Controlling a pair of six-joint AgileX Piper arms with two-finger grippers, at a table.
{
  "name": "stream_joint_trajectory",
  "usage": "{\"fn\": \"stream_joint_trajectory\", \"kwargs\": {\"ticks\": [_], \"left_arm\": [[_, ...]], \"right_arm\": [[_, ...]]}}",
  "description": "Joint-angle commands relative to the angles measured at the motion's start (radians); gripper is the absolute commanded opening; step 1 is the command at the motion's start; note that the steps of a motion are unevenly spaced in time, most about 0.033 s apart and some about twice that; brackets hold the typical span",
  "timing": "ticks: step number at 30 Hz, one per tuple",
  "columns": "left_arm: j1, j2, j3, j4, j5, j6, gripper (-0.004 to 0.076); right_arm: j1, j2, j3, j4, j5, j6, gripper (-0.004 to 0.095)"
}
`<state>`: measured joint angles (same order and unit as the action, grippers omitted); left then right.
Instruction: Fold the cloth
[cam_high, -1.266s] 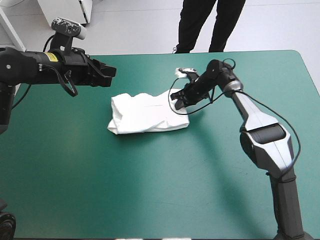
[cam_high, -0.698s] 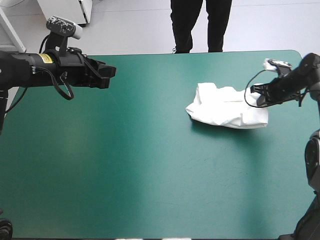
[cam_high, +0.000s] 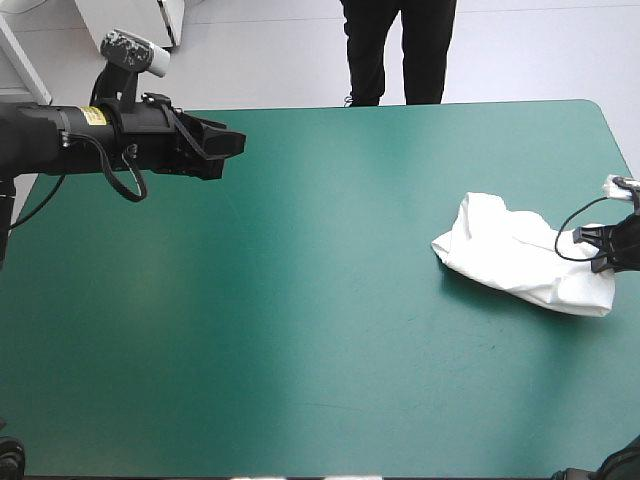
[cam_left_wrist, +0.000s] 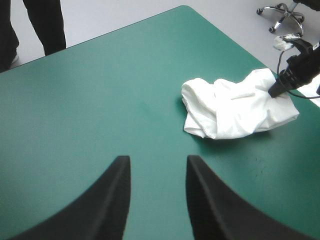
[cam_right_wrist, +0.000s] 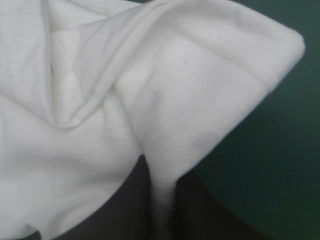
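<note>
Since the earlier frames, the T-shirt (cam_high: 525, 265) has travelled from the middle of the bench (cam_high: 300, 330) to its right side, carried along by the right claw (cam_high: 600, 250), which has withdrawn toward the right edge. The left claw (cam_high: 235, 145) has stayed in nearly the same place.

1. T-shirt: a white, crumpled bundle lying on the teal-green cover (cam_high: 330, 250), near the right edge of the bench and about midway between its far and near edges. Its left end is rounded and creased. Its right end is broad and blunt, reaching past the right claw.

2. Right claw: pinching the T-shirt. In the right wrist view, the black fingers (cam_right_wrist: 200, 215) are all but pressed together, with a narrow strip of white fabric running down between them. A hemmed corner of the T-shirt (cam_right_wrist: 165, 100) spreads ahead of the claw. In the left wrist view, the right claw (cam_left_wrist: 276, 91) meets the T-shirt (cam_left_wrist: 235, 110) at its right end.

3. Left claw (cam_left_wrist: 155, 162): spread and holding nothing. It is raised over the far left part of the bench, well apart from the T-shirt.

4. Surface: the cover lies smooth and flat, and its far right corner is rounded.

5. Room: a pale floor (cam_high: 520, 50) lies beyond the far edge, and a wheeled chair base (cam_left_wrist: 285, 12) stands on it past the right side
</note>
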<state>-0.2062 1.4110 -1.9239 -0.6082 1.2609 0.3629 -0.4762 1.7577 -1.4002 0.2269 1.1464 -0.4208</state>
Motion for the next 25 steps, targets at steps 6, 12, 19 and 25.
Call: {"fn": "stream_joint_trajectory", "kwargs": {"ticks": [6, 12, 19, 25], "left_arm": [[0.001, -0.032, -0.025, -0.057, 0.027, 0.001, 0.0277], [0.001, -0.038, -0.025, -0.057, 0.027, 0.007, 0.0277], [0.001, -0.054, -0.025, -0.050, 0.027, 0.016, 0.0277], [0.001, -0.070, -0.025, -0.041, 0.027, 0.016, 0.0277]], "right_arm": [[-0.012, -0.044, -0.021, 0.001, -0.021, 0.050, -0.0008], [-0.014, -0.034, -0.021, 0.005, 0.009, 0.053, 0.0100], [-0.041, -0.034, -0.021, 0.017, 0.032, 0.053, 0.0347], [-0.119, -0.084, -0.040, 0.084, 0.004, 0.053, 0.0444]]}}
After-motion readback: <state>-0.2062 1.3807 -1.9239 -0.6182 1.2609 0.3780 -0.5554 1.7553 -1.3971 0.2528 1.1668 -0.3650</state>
